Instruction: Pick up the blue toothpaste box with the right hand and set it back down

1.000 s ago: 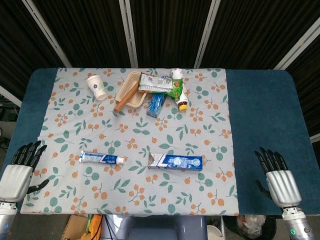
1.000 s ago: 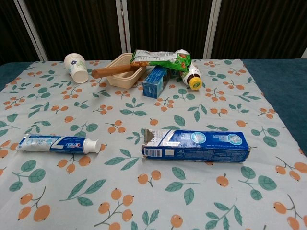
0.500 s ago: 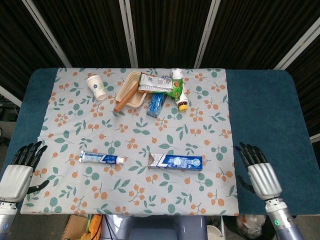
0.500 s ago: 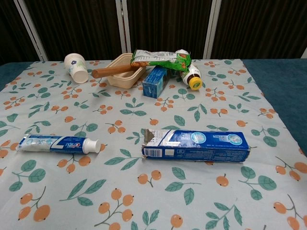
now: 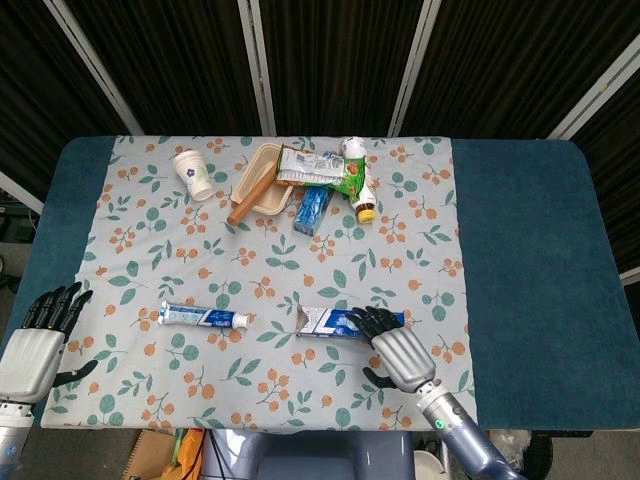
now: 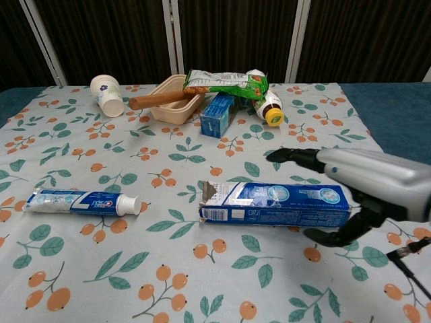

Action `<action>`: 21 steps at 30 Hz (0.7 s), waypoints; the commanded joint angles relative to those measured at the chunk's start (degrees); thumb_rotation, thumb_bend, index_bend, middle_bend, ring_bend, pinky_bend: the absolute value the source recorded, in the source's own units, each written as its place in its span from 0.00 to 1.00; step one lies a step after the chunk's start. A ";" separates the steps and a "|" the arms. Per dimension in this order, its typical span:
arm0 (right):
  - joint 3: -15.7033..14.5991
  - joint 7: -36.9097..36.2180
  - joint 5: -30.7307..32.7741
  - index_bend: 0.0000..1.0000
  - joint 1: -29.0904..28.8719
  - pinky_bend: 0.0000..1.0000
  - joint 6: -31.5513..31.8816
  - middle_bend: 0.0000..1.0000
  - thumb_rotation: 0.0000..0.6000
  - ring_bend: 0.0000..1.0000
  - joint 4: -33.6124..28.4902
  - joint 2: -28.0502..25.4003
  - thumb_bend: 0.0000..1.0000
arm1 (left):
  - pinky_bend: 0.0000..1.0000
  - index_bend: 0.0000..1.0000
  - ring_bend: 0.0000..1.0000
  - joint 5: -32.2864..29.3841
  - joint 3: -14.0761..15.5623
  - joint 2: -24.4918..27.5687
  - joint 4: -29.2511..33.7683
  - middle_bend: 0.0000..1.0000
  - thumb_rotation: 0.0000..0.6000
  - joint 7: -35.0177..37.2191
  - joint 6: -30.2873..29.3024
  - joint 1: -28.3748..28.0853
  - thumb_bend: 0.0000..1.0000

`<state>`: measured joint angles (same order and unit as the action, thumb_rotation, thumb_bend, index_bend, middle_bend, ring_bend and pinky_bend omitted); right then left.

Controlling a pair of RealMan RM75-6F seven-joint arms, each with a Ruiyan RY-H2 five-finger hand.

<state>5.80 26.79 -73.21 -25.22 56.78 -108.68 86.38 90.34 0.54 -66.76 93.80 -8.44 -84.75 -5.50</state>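
Right hand (image 5: 398, 352) is positioned over the right end of the long blue cardboard toothpaste box (image 5: 345, 323), fingers spread and extended, grasping nothing. Chest view shows what the head view does not: the right hand (image 6: 367, 176) is raised above the box (image 6: 269, 203), with the fingers (image 6: 296, 156) reaching past its far edge and the thumb (image 6: 337, 235) hanging on its near side, neither touching it. Head view alone shows the left hand (image 5: 38, 342), which hovers released above the near left corner of the tabletop (image 5: 530, 250), fingers apart. The box lies flat on the floral cloth (image 5: 200, 260), torn flap end to the left. A blue-and-white toothpaste tube (image 5: 204, 317) lies well to its left, cap end towards the box.
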 commanded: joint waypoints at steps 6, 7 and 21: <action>2.83 7.19 8.73 0.00 -5.33 0.10 -0.71 0.09 1.00 0.01 6.73 9.58 0.34 | 0.07 0.00 0.00 -0.29 -0.04 0.30 0.33 0.00 1.00 0.54 0.53 -0.23 0.00; 2.93 7.33 9.06 0.00 -5.58 0.10 -0.64 0.09 1.00 0.01 7.18 10.00 0.34 | 0.07 0.00 0.00 -0.34 -0.05 0.32 0.32 0.00 1.00 0.63 0.57 -0.25 0.00; 3.83 8.36 12.52 0.11 -8.89 0.16 0.27 0.19 1.00 0.13 14.92 15.68 0.34 | 0.07 0.00 0.00 -1.64 -0.15 0.80 1.14 0.00 1.00 1.23 2.12 -0.71 0.00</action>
<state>9.76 34.97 -60.90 -33.90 56.87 -94.21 101.68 88.71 0.39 -65.98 94.94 -7.20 -82.64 -6.19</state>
